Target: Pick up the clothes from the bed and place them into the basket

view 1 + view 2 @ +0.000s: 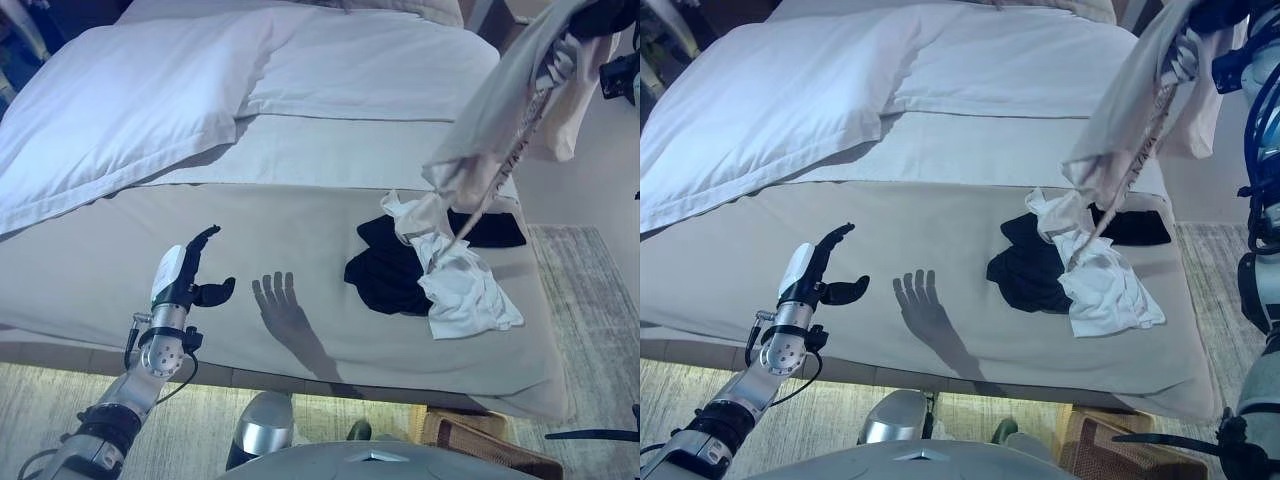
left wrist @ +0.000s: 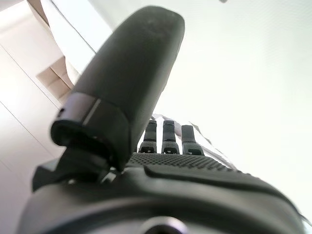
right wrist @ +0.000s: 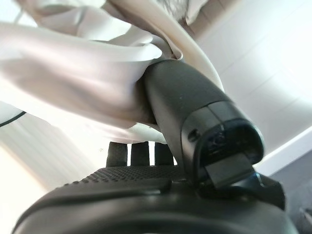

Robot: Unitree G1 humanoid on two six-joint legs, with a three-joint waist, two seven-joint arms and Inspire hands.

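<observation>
My right hand [image 1: 603, 18] is high at the far right of the bed, shut on a beige garment [image 1: 505, 105]. The garment hangs from it, and its lower end reaches down to the clothes on the bed. In the right wrist view my thumb [image 3: 192, 105] pinches the beige cloth [image 3: 73, 73]. A white garment [image 1: 468, 290] and a black garment [image 1: 385, 275] lie crumpled on the bed's [image 1: 250, 225] right side. My left hand [image 1: 183, 277] is open and empty above the bed's front left part. A wicker basket [image 1: 485, 442] stands on the floor at the bed's front right corner.
A white duvet and pillow [image 1: 130, 100] cover the bed's far half. A pale rug [image 1: 590, 300] lies on the floor to the right of the bed.
</observation>
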